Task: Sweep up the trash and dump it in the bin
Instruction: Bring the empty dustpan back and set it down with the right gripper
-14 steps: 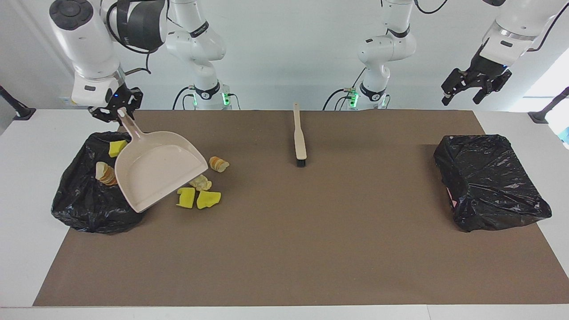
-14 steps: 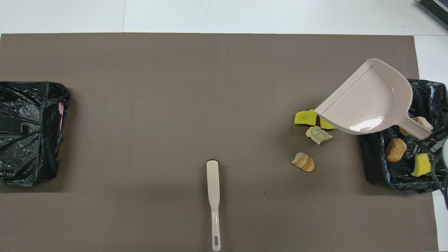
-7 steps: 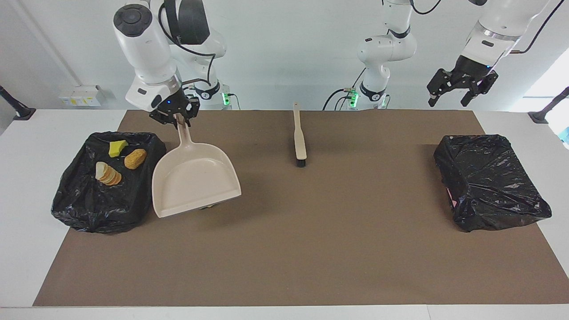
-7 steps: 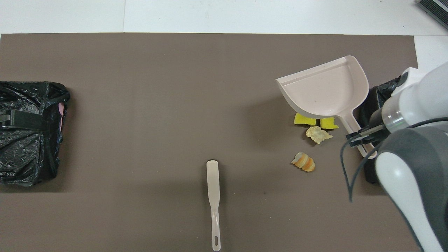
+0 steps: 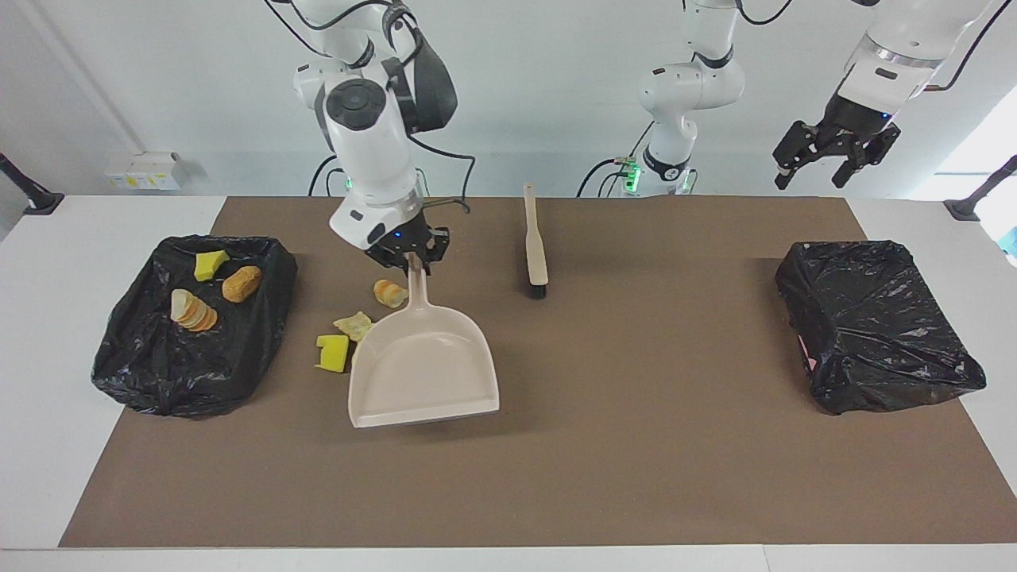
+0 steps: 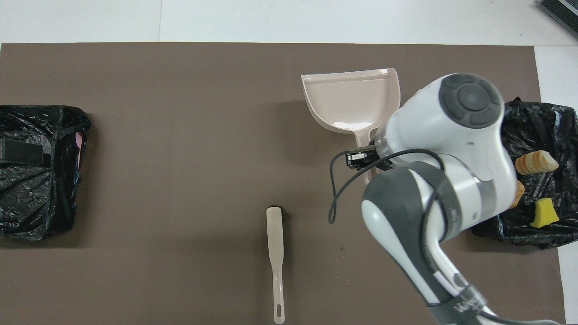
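White arms (image 5: 373,151), grey joint caps, black cables, green base lights

1. Bin (image 5: 191,334), left of the facing view: three scraps (image 5: 193,310) inside.
2. Dustpan (image 5: 425,369), centre-left; loose scraps (image 5: 334,353) just beside it.
3. Brush (image 5: 535,242), upper centre.
4. Second bin (image 5: 874,326), right.

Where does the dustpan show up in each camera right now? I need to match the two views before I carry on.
Facing view: the dustpan sits left of centre, its handle pointing up toward the robots and clamped in the right gripper.
Overhead view: the dustpan is right of centre in the upper half, its handle partly covered by the right arm.
Shared landmark: the brush, lying mid-table, nearer the robots than the dustpan's tray.
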Controlling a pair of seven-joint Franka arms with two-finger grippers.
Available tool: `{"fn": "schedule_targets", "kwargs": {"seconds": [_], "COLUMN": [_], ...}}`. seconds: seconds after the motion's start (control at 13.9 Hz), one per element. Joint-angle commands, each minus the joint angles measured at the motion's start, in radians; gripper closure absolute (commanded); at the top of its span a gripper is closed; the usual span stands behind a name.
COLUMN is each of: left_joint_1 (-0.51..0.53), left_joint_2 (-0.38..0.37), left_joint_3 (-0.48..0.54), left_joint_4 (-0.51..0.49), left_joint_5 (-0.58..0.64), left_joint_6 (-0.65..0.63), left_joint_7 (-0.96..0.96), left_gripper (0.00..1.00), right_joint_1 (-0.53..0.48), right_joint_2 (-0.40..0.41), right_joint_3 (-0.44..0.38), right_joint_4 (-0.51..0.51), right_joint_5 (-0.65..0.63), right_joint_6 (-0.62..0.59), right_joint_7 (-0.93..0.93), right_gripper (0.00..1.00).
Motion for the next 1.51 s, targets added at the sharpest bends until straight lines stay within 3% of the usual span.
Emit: {"fn": "schedule_targets", "kwargs": {"seconds": [0.0, 0.5, 0.86, 1.01, 1.22, 1.44], "left_joint_1": [0.000, 0.000, 0.000, -0.002, -0.015, -0.016], "left_joint_2": [-0.012, -0.016, -0.016, -0.016, -0.018, -0.018], "left_joint_3": [0.001, 0.001, 0.001, 0.001, -0.001, -0.004], "left_joint_4": [-0.003, -0.013, -0.009, -0.011, -0.013, -0.017], "left_joint_5": [0.017, 0.017, 0.018, 0.018, 0.017, 0.011], "left_joint_6": [0.000, -0.002, -0.011, -0.014, -0.014, 0.006], "left_joint_7": [-0.015, -0.010, -0.007, -0.007, -0.012, -0.012], "left_gripper": [0.00, 0.00, 0.00, 0.00, 0.00, 0.00], "right_joint_1": [0.062, 0.180, 0.171, 0.178, 0.183, 0.169], "right_joint_2": [0.080, 0.261, 0.294, 0.292, 0.277, 0.230], "right_joint_3": [-0.007, -0.007, -0.007, -0.007, -0.009, -0.010], "right_joint_4": [0.063, 0.095, 0.085, 0.086, 0.085, 0.085], "right_joint_5": [0.027, 0.009, 0.018, 0.012, 0.010, 0.009], "right_joint_6": [0.044, 0.235, 0.277, 0.277, 0.268, 0.172], "right_joint_7": [0.114, 0.249, 0.263, 0.265, 0.254, 0.213], "right_gripper": [1.00, 1.00, 0.97, 0.00, 0.00, 0.00]}}
